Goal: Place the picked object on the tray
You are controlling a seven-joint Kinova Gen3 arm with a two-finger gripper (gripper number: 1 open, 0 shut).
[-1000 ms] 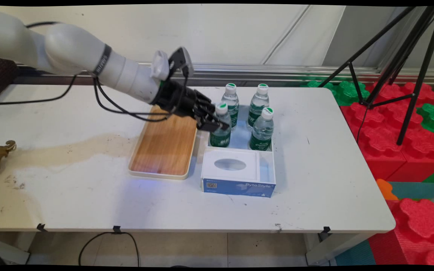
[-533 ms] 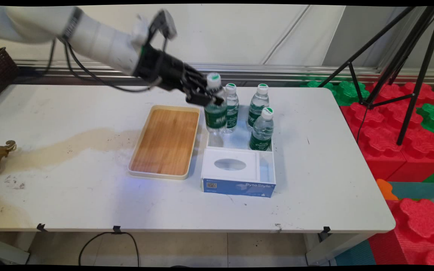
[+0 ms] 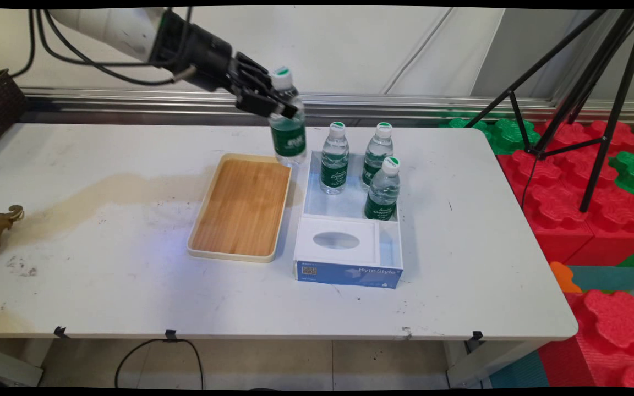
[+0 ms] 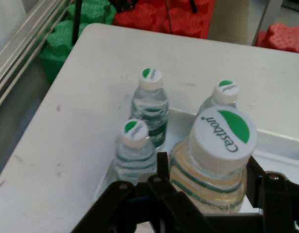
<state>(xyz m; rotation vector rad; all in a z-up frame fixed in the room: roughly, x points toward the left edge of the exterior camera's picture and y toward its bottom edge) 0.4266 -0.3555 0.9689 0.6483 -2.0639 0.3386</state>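
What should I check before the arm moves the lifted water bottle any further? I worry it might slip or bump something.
1. Grip: black two-finger gripper is shut on the clear green-labelled water bottle just below its cap: ok.
2. Bottle upright: hangs nearly vertical: ok.
3. Clear of the table: its base is in the air over the far right corner of the bamboo-bottomed tray: ok.
4. Clear of the three bottles standing in the white open box: ok.
5. Tray surface free: ok.
6. Grip firmness: cannot tell.
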